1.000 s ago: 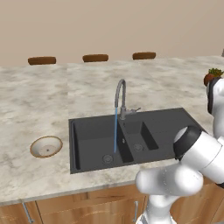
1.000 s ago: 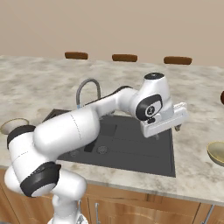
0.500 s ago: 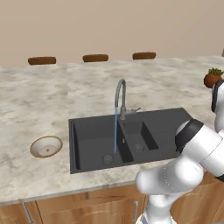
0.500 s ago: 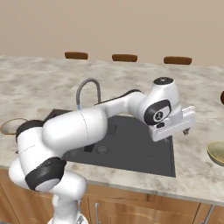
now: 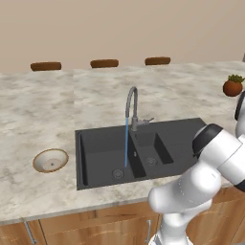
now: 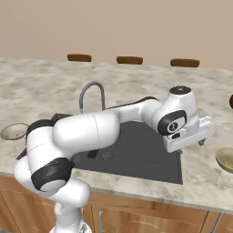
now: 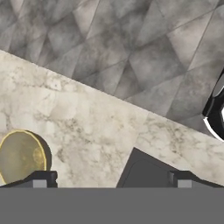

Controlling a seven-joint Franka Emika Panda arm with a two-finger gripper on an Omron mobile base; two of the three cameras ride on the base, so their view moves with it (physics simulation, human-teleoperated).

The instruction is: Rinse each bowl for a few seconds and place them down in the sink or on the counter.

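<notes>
Left base view: counter point(image 5: 48, 110) with black two-basin sink point(image 5: 143, 153) near its front edge; tap point(image 5: 131, 103) running, stream falling into the larger basin. Shallow brown-rimmed bowl point(image 5: 50, 160) on the counter left of the sink, near the front edge. Potted plant point(image 5: 233, 86) toward the far right edge.

Right base view: gripper point(image 6: 202, 136) over the counter just past the sink's right edge; olive-tan bowl point(image 6: 225, 158) at the right, near the front edge.

Hand view: olive-tan bowl point(image 7: 19, 156) at lower left, sink corner point(image 7: 144, 173) between the finger tips; fingers spread wide, nothing held.

Step, judged: approach to the olive-tan bowl. Next move calls for centring over its rim and descending.

Writing: none legible.
</notes>
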